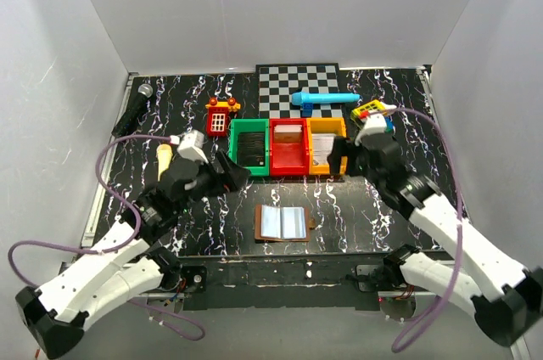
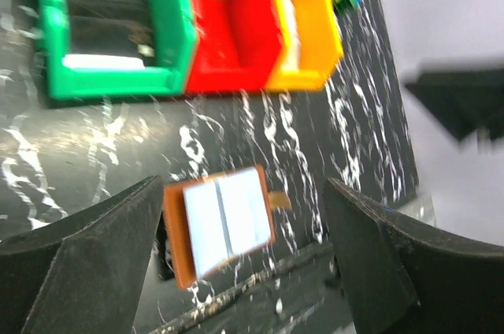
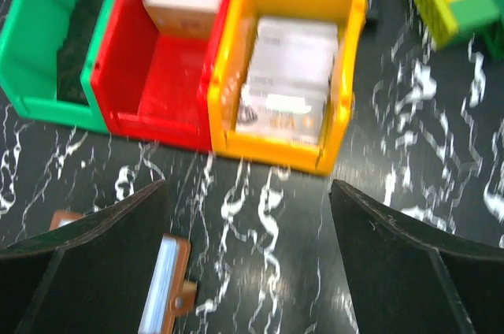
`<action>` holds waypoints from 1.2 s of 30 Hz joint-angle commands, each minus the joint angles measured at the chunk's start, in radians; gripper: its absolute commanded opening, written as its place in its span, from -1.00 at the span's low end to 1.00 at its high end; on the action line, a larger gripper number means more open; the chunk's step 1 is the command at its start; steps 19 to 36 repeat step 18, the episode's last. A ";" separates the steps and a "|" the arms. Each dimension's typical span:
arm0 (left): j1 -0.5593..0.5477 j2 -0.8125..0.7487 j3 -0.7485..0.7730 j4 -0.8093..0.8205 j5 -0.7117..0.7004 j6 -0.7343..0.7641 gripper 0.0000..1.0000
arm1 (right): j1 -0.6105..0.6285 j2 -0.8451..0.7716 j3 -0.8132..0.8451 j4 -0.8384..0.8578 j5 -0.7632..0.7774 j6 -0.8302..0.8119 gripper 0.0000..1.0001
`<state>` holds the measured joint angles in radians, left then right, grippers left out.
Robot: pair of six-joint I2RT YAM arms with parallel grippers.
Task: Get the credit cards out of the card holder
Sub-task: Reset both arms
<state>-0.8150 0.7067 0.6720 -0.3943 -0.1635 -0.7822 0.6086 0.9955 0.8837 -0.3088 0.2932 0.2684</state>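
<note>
The card holder [image 1: 282, 223] lies open and flat on the table [image 1: 365, 216], close to the near edge at its middle, pale inner panels facing up. Behind it, around the table's middle, a green bin [image 3: 55, 113], a red bin [image 3: 157, 131] and an orange bin [image 3: 276, 154] stand touching in a row. The orange one holds several whitish cards [image 3: 287, 74], the red one a thick stack of white-and-tan cards [image 3: 183, 7]. The left gripper [image 2: 242, 183] hangs by the green bin's near left corner, spread wide and holding nothing. The right gripper [image 3: 248, 184], just as wide and empty, hangs at the orange bin's near wall
</note>
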 commanded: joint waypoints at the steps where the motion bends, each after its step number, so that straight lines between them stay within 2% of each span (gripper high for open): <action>1: 0.235 0.019 0.070 -0.110 0.105 -0.043 0.66 | -0.003 -0.237 -0.141 -0.079 0.015 0.201 0.82; 3: 0.292 0.016 0.095 -0.107 0.121 -0.058 0.79 | -0.003 -0.326 -0.176 -0.122 0.032 0.206 0.82; 5: 0.293 0.028 0.133 -0.126 0.078 -0.077 0.95 | -0.003 -0.411 -0.204 -0.141 0.043 0.210 0.83; 6: 0.293 0.037 0.150 -0.144 0.059 -0.087 0.96 | -0.003 -0.438 -0.218 -0.144 0.040 0.209 0.84; 13: 0.293 0.119 0.199 -0.276 0.007 -0.094 0.96 | -0.003 -0.505 -0.227 -0.199 -0.017 0.186 0.86; 18: 0.293 0.064 0.129 -0.232 0.030 -0.065 0.96 | -0.003 -0.498 -0.198 -0.220 -0.057 0.186 0.87; 36: 0.293 0.064 0.129 -0.232 0.030 -0.065 0.96 | -0.003 -0.498 -0.198 -0.220 -0.057 0.186 0.87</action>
